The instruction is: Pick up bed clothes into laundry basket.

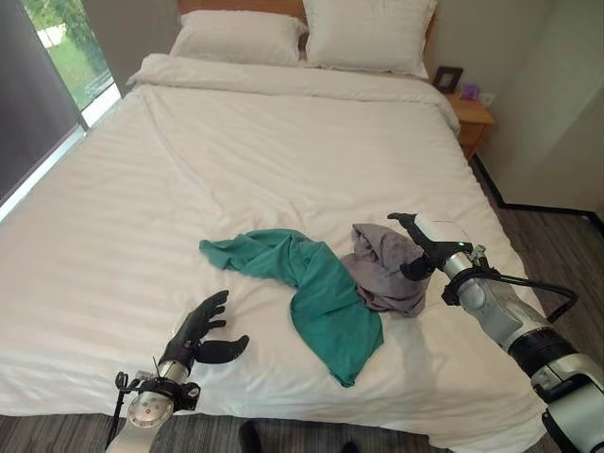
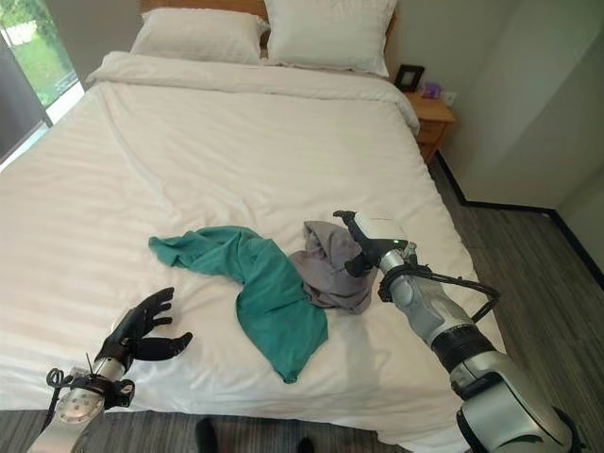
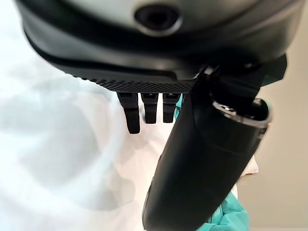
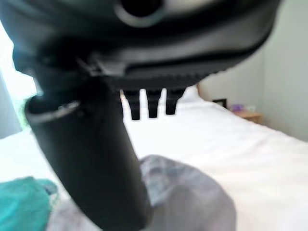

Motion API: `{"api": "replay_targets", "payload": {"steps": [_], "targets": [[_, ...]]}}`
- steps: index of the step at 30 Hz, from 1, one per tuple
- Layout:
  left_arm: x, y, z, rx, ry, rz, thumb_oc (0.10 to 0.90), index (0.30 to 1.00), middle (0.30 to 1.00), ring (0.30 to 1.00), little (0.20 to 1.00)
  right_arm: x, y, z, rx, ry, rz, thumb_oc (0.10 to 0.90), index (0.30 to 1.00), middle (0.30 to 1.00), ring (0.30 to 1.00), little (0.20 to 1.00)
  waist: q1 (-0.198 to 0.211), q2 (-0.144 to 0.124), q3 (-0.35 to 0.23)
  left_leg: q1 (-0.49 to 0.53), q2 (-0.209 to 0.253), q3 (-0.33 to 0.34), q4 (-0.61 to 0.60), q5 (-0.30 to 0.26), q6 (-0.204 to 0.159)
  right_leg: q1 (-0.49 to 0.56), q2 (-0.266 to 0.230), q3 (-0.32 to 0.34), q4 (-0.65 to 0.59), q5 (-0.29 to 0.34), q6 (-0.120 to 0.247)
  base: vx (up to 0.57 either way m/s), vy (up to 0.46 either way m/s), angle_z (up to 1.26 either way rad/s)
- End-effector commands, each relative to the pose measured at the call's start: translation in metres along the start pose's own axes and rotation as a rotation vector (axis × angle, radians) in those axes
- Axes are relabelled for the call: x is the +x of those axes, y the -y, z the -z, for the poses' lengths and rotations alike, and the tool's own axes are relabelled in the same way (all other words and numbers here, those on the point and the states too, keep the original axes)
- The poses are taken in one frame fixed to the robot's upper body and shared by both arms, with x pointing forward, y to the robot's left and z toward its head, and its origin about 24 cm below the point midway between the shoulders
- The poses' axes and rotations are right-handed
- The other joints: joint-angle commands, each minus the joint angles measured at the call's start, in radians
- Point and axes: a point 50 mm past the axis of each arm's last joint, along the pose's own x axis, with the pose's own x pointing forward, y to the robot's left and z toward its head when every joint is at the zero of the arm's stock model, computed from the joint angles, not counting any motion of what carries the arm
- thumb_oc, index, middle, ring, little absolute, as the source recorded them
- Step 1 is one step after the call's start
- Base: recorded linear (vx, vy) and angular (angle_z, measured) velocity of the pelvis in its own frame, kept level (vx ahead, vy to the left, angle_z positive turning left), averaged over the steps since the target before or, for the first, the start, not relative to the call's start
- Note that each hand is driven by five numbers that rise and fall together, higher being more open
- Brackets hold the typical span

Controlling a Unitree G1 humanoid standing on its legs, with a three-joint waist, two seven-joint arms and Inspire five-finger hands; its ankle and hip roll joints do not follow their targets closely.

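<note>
A teal garment (image 1: pixel 316 293) lies spread across the near part of the white bed (image 1: pixel 236 160). A grey garment (image 1: pixel 382 266) sits crumpled against its right side. My right hand (image 1: pixel 427 243) hovers at the grey garment's right edge, fingers straight and open, thumb pointing down toward the cloth (image 4: pixel 187 197). My left hand (image 1: pixel 201 332) rests open on the sheet near the bed's front edge, a short way left of the teal garment (image 3: pixel 231 216), holding nothing.
Two pillows (image 1: pixel 311 33) lie at the headboard. A wooden nightstand (image 1: pixel 469 118) with small items stands at the bed's far right. A window (image 1: pixel 57 47) runs along the left. Dark wood floor (image 1: pixel 557 255) lies right of the bed.
</note>
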Motion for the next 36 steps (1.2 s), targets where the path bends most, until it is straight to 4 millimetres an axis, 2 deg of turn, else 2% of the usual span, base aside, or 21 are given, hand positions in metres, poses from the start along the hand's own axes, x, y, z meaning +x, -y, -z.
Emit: {"api": "replay_targets", "payload": {"steps": [1, 3, 6, 7, 8, 9, 11, 14, 15, 17, 18, 21, 23, 25, 26, 27, 28, 31, 32, 33, 36], "targets": [[0.023, -0.026, -0.055, 0.077, 0.235, -0.064, 0.8, 0.9, 0.9, 0.9, 0.9, 0.025, 0.124, -0.02, -0.036, 0.056, 0.395, 0.8, 0.9, 0.9, 0.9, 0.9, 0.049, 0.046, 0.151, 0.028, 0.01, 0.053, 0.009, -0.108, -0.075, 0.018, -0.008, -0.017, 0.028, -0.135, 0.029, -0.12, -0.005, -0.04], [0.025, -0.028, -0.064, 0.1, 0.268, -0.065, 0.8, 0.9, 0.9, 0.9, 0.9, 0.028, 0.128, -0.022, -0.036, 0.057, 0.394, 0.8, 0.9, 0.9, 0.9, 0.9, 0.058, 0.064, 0.174, -0.002, 0.014, 0.049, 0.009, -0.094, -0.077, -0.022, -0.005, -0.018, 0.053, -0.138, 0.025, -0.1, -0.011, 0.0], [0.027, -0.028, -0.066, 0.103, 0.276, -0.066, 0.8, 0.9, 0.9, 0.9, 0.9, 0.03, 0.125, -0.022, -0.032, 0.051, 0.384, 0.8, 0.9, 0.9, 0.9, 0.9, 0.061, 0.072, 0.18, -0.012, 0.016, 0.046, 0.009, -0.089, -0.077, -0.038, -0.004, -0.019, 0.067, -0.141, 0.022, -0.05, -0.01, 0.01], [0.028, -0.027, -0.071, 0.107, 0.296, -0.061, 0.8, 0.9, 0.9, 0.9, 0.9, 0.033, 0.115, -0.016, -0.013, 0.015, 0.349, 0.8, 0.9, 0.9, 0.9, 0.9, 0.07, 0.088, 0.189, -0.028, 0.02, 0.041, 0.009, -0.081, -0.079, -0.061, -0.002, -0.023, 0.087, -0.151, 0.016, 0.0, 0.0, 0.0], [0.028, -0.027, -0.072, 0.105, 0.301, -0.058, 0.8, 0.9, 0.9, 0.9, 0.9, 0.034, 0.111, -0.013, -0.003, -0.002, 0.334, 0.536, 0.505, 0.505, 0.505, 0.505, 0.072, 0.092, 0.192, -0.032, 0.021, 0.039, 0.009, -0.077, -0.08, -0.065, -0.002, -0.026, 0.095, -0.155, 0.015, -0.03, -0.048, 0.0], [0.031, -0.027, -0.075, 0.108, 0.31, -0.063, 0.8, 0.9, 0.9, 0.9, 0.9, 0.036, 0.098, -0.008, 0.016, -0.039, 0.291, 0.4, 0.3, 0.3, 0.3, 0.3, 0.078, 0.099, 0.196, -0.038, 0.024, 0.032, 0.009, -0.072, -0.082, -0.071, 0.0, -0.031, 0.11, -0.164, 0.012, 0.0, -0.035, 0.01], [0.032, -0.031, -0.077, 0.114, 0.312, -0.08, 0.8, 0.9, 0.9, 0.9, 0.9, 0.036, 0.087, 0.0, 0.011, -0.081, 0.249, 0.4, 0.3, 0.3, 0.3, 0.3, 0.081, 0.103, 0.189, -0.029, 0.025, 0.026, 0.009, -0.073, -0.083, -0.061, 0.003, -0.04, 0.122, -0.176, 0.009, 0.03, -0.027, 0.05], [0.033, -0.036, -0.077, 0.128, 0.309, -0.102, 0.8, 0.9, 0.9, 0.9, 0.9, 0.035, 0.084, 0.004, 0.008, -0.097, 0.241, 0.4, 0.3, 0.3, 0.3, 0.3, 0.077, 0.092, 0.177, -0.007, 0.019, 0.011, 0.009, -0.097, -0.093, -0.034, 0.001, -0.035, 0.118, -0.199, 0.014, 0.07, -0.008, 0.16], [0.034, -0.039, -0.077, 0.132, 0.305, -0.116, 0.8, 0.9, 0.9, 0.9, 0.9, 0.034, 0.087, 0.006, 0.009, -0.102, 0.253, 0.4, 0.3, 0.3, 0.3, 0.3, 0.075, 0.093, 0.176, -0.008, 0.025, 0.022, 0.009, -0.08, -0.084, -0.033, 0.009, -0.044, 0.115, -0.183, 0.007, -0.03, -0.013, 0.15], [0.035, -0.065, -0.08, 0.179, 0.292, -0.222, 0.8, 0.9, 0.9, 0.9, 0.9, 0.02, 0.114, 0.025, 0.03, -0.142, 0.369, 0.4, 0.3, 0.3, 0.3, 0.3, 0.059, 0.065, 0.143, 0.036, 0.022, 0.027, 0.009, -0.092, -0.085, 0.029, 0.012, -0.045, 0.083, -0.177, 0.011, 0.01, -0.016, 0.16], [0.035, -0.065, -0.08, 0.18, 0.293, -0.221, 0.8, 0.9, 0.9, 0.9, 0.9, 0.02, 0.114, 0.026, 0.031, -0.144, 0.369, 0.4, 0.3, 0.3, 0.3, 0.3, 0.06, 0.064, 0.145, 0.039, 0.021, 0.027, 0.009, -0.092, -0.085, 0.032, 0.012, -0.045, 0.081, -0.176, 0.011, 0.02, -0.015, 0.14], [0.028, -0.1, -0.087, 0.273, 0.281, -0.354, 0.8, 0.9, 0.9, 0.9, 0.9, -0.003, 0.152, 0.034, 0.004, -0.117, 0.51, 0.4, 0.3, 0.3, 0.3, 0.3, 0.04, 0.042, 0.116, 0.069, 0.022, 0.031, 0.009, -0.101, -0.088, 0.07, 0.011, -0.04, 0.05, -0.167, 0.018, 0.03, -0.007, 0.02], [0.019, -0.135, -0.113, 0.404, 0.329, -0.5, 0.8, 0.9, 0.9, 0.9, 0.9, -0.035, 0.178, 0.058, 0.011, -0.159, 0.645, 0.4, 0.3, 0.3, 0.3, 0.3, 0.017, 0.027, 0.083, 0.1, 0.02, 0.039, 0.009, -0.113, -0.09, 0.102, 0.007, -0.041, 0.025, -0.157, 0.027, 0.04, 0.002, 0.01], [0.01, -0.153, -0.128, 0.44, 0.371, -0.59, 0.8, 0.9, 0.9, 0.9, 0.9, -0.059, 0.193, 0.066, 0.008, -0.16, 0.738, 0.4, 0.3, 0.3, 0.3, 0.3, -0.008, 0.023, 0.058, 0.117, 0.021, 0.049, 0.009, -0.121, -0.092, 0.11, 0.001, -0.033, 0.016, -0.15, 0.036, 0.04, 0.005, 0.03], [0.011, -0.153, -0.129, 0.444, 0.372, -0.586, 0.8, 0.9, 0.9, 0.9, 0.9, -0.061, 0.192, 0.067, 0.011, -0.165, 0.737, 0.4, 0.3, 0.3, 0.3, 0.3, -0.004, 0.02, 0.057, 0.117, 0.021, 0.049, 0.009, -0.121, -0.092, 0.11, 0.001, -0.033, 0.016, -0.15, 0.036, 0.03, 0.013, 0.0], [0.004, -0.165, -0.142, 0.485, 0.406, -0.654, 0.8, 0.9, 0.9, 0.9, 0.9, -0.082, 0.2, 0.072, 0.013, -0.156, 0.809, 0.4, 0.3, 0.3, 0.3, 0.3, -0.031, 0.018, 0.031, 0.133, 0.022, 0.062, 0.009, -0.129, -0.091, 0.111, -0.003, -0.021, 0.012, -0.144, 0.044, 0.02, 0.01, -0.06], [0.004, -0.165, -0.143, 0.488, 0.409, -0.65, 0.8, 0.9, 0.9, 0.9, 0.9, -0.084, 0.199, 0.074, 0.014, -0.161, 0.808, 0.4, 0.3, 0.3, 0.3, 0.3, -0.026, 0.015, 0.03, 0.133, 0.022, 0.063, 0.009, -0.129, -0.091, 0.111, -0.003, -0.021, 0.012, -0.143, 0.044, 0.03, 0.016, -0.08], [-0.004, -0.173, -0.159, 0.523, 0.461, -0.715, 0.8, 0.9, 0.9, 0.9, 0.9, -0.113, 0.205, 0.077, 0.014, -0.145, 0.889, 0.4, 0.3, 0.3, 0.3, 0.3, -0.063, 0.01, -0.001, 0.155, 0.027, 0.095, 0.009, -0.137, -0.09, 0.106, -0.009, 0.001, 0.012, -0.136, 0.055, 0.03, 0.006, -0.21], [-0.008, -0.173, -0.164, 0.557, 0.485, -0.732, 0.8, 0.9, 0.9, 0.9, 0.9, -0.128, 0.203, 0.075, -0.001, -0.116, 0.91, 0.4, 0.3, 0.3, 0.3, 0.3, -0.102, 0.009, -0.016, 0.17, 0.031, 0.119, 0.009, -0.142, -0.09, 0.099, -0.01, 0.018, 0.012, -0.128, 0.06, 0.02, -0.006, -0.26], [-0.008, -0.172, -0.165, 0.559, 0.488, -0.728, 0.8, 0.9, 0.9, 0.9, 0.9, -0.131, 0.202, 0.076, -0.001, -0.121, 0.909, 0.4, 0.3, 0.3, 0.3, 0.3, -0.096, 0.008, -0.018, 0.171, 0.031, 0.12, 0.009, -0.142, -0.09, 0.099, -0.01, 0.019, 0.012, -0.128, 0.06, 0.01, -0.022, -0.34], [-0.008, -0.161, -0.162, 0.615, 0.492, -0.695, 0.8, 0.9, 0.9, 0.9, 0.9, -0.155, 0.188, 0.071, -0.035, -0.088, 0.916, 0.4, 0.3, 0.3, 0.3, 0.3, -0.164, 0.014, -0.033, 0.195, 0.041, 0.168, 0.009, -0.148, -0.087, 0.079, -0.006, 0.064, 0.012, -0.116, 0.065, 0.0, -0.018, -0.41]]}}
